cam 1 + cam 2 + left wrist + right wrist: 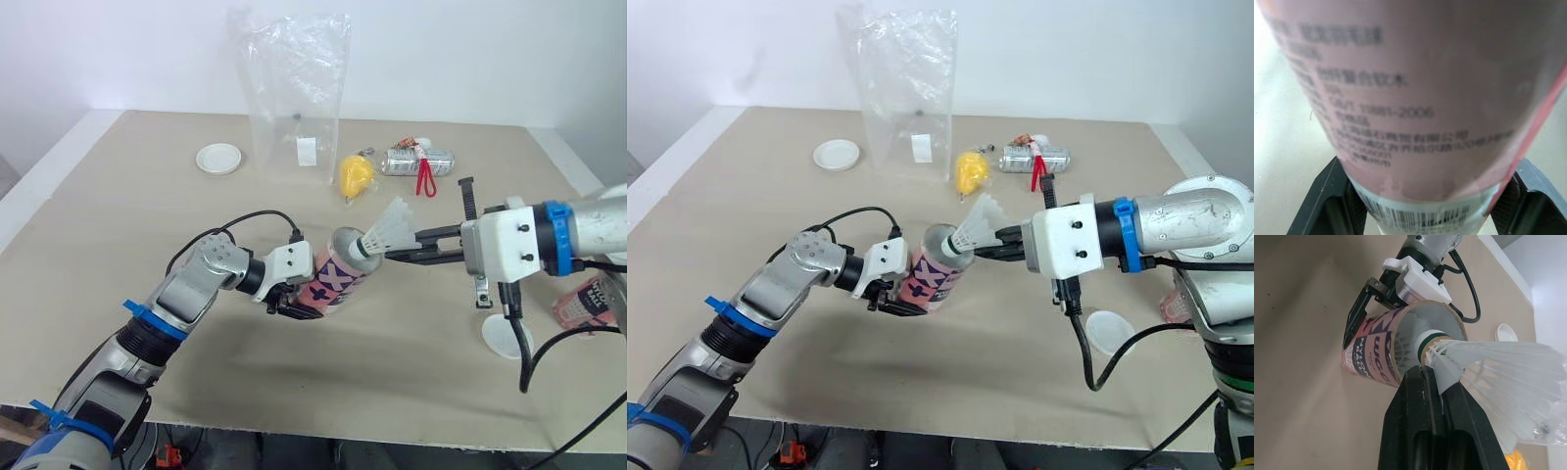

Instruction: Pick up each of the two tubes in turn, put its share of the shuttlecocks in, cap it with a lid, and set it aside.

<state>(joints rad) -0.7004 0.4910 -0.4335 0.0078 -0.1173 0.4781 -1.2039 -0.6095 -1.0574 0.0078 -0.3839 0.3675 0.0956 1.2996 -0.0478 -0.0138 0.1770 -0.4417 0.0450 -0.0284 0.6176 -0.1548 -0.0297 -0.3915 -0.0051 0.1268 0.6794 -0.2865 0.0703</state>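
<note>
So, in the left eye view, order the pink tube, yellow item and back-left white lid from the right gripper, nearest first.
1. pink tube, just left of the right gripper.
2. yellow item, farther back.
3. white lid, far back left.

Head stereo pair looking down over table [118, 196], both wrist cameras close on the shared tube [1376, 352]

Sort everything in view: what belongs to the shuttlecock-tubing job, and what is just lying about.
Job: pink tube, in left gripper; shuttlecock, in right gripper, at the tube's mouth; far white lid; near white lid; pink item at right edge, perhaps the second tube.
Lying about: clear plastic bag; yellow object; silver can with red strap.
</note>
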